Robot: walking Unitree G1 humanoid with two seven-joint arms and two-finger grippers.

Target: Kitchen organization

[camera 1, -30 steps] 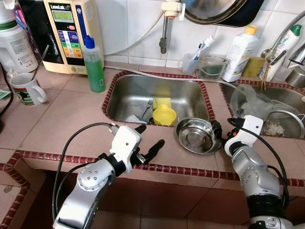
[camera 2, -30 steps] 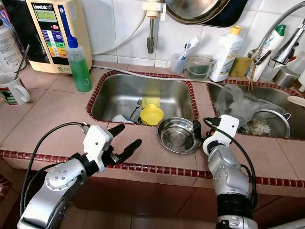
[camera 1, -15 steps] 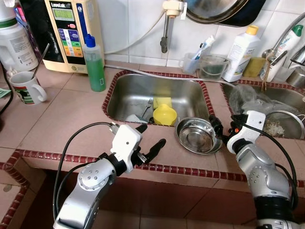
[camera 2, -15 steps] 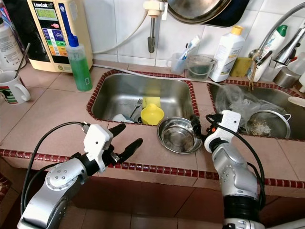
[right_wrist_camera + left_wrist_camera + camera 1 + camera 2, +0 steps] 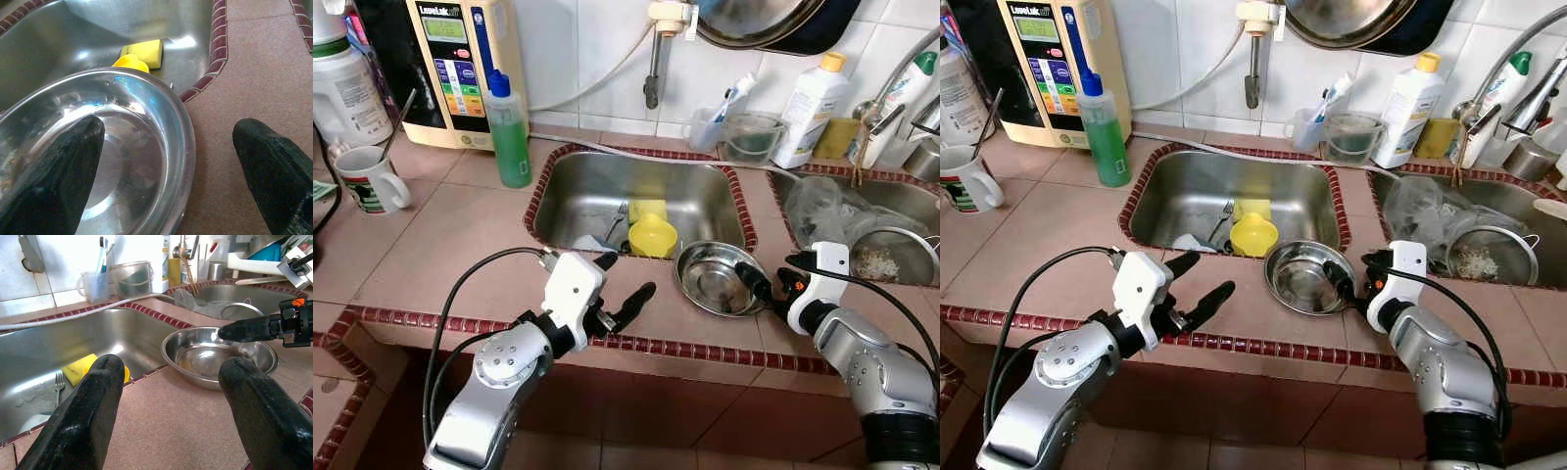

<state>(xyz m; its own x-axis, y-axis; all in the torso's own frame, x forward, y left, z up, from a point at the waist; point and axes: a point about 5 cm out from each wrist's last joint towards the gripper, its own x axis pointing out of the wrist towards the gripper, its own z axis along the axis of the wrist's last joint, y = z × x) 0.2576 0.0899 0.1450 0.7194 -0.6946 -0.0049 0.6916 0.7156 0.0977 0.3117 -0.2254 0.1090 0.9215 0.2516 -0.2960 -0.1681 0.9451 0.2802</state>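
A shiny steel bowl sits on the tiled counter by the front right corner of the left sink. My right gripper is open and straddles the bowl's right rim. One finger is inside the bowl, the other is over the counter outside it. From the head it appears at the bowl's right edge. My left gripper hovers open over the counter's front edge, left of the bowl, with nothing between its fingers.
The left sink holds a yellow cup, a yellow sponge and a fork. A green bottle, a mug and a water unit stand at the back left. The right sink holds a plastic bag and a strainer.
My right arm has swung outward to the right, and its fingers have turned at the bowl's right rim. The left arm and the bowl have stayed put.
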